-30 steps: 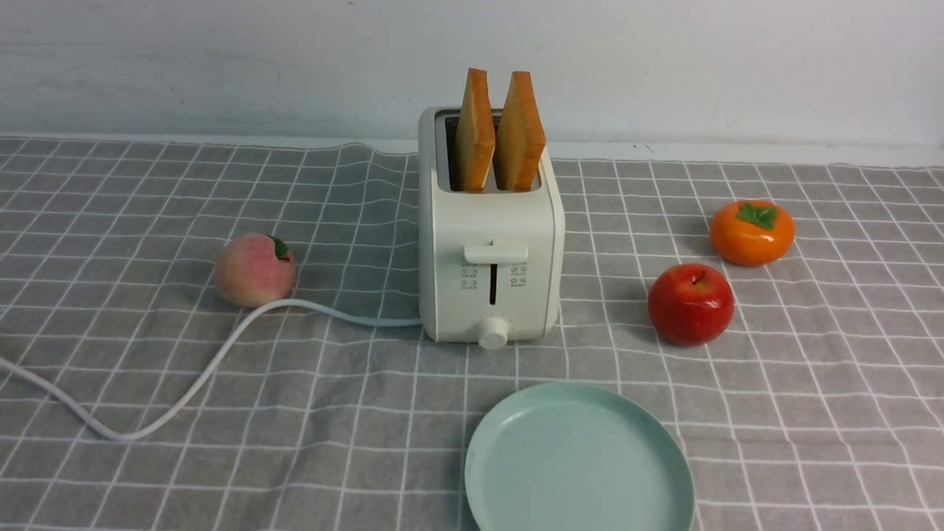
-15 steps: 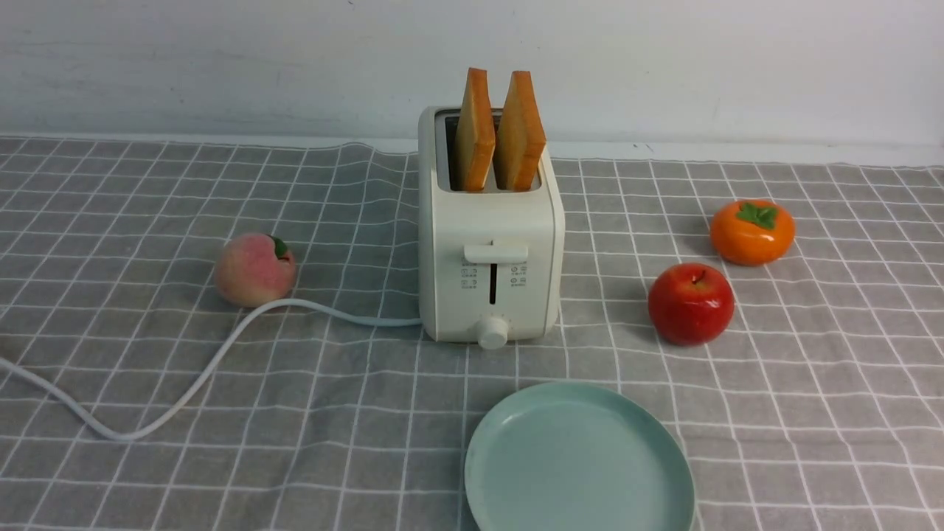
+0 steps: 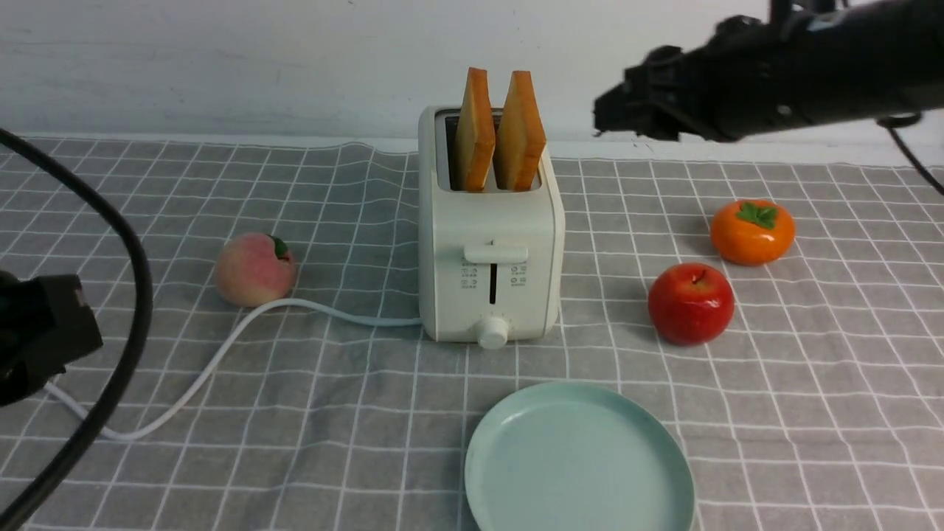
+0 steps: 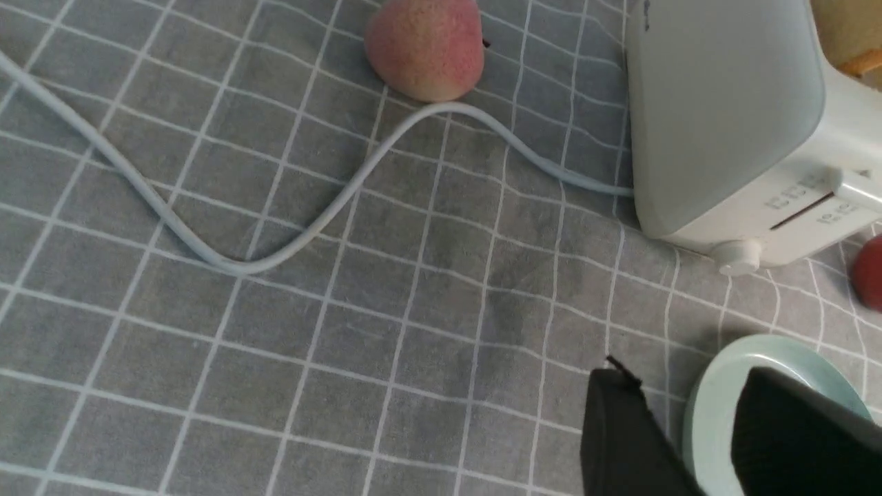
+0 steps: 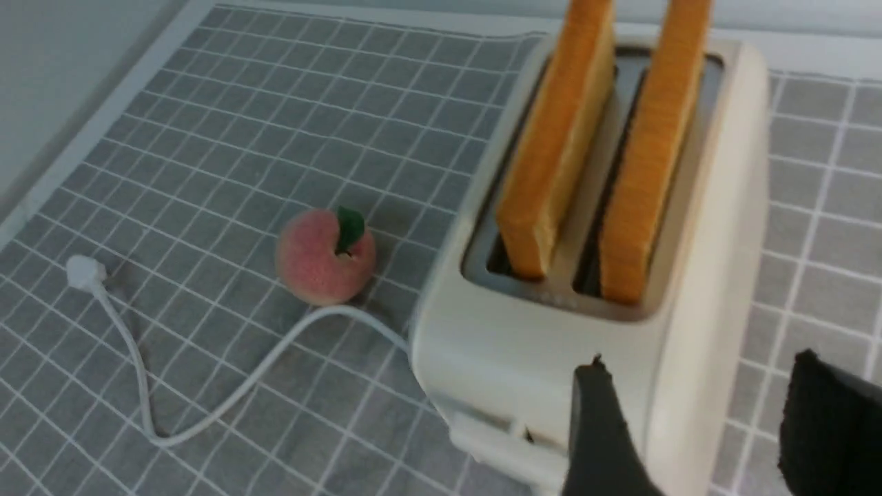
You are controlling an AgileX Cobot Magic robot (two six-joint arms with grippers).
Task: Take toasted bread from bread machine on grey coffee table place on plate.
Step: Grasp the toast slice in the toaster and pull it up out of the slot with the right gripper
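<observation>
Nothing legible anywhere. The toaster (image 3: 488,221) carries small printed icons (image 3: 469,277) either side of its lever slot (image 3: 493,284), too tiny to read.

Plain white wall (image 3: 221,59) behind

The right arm (image 3: 774,81) is bulky and matte black, perhaps with a small screw, though it is blurred. The left arm (image 3: 40,335) is boxy and black, with a thick black cable (image 3: 141,302).

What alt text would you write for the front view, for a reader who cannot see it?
Two toast slices stand in a cream toaster on a grey checked cloth, a mint plate in front. The right gripper hovers to the toast's right, level with it.
</observation>
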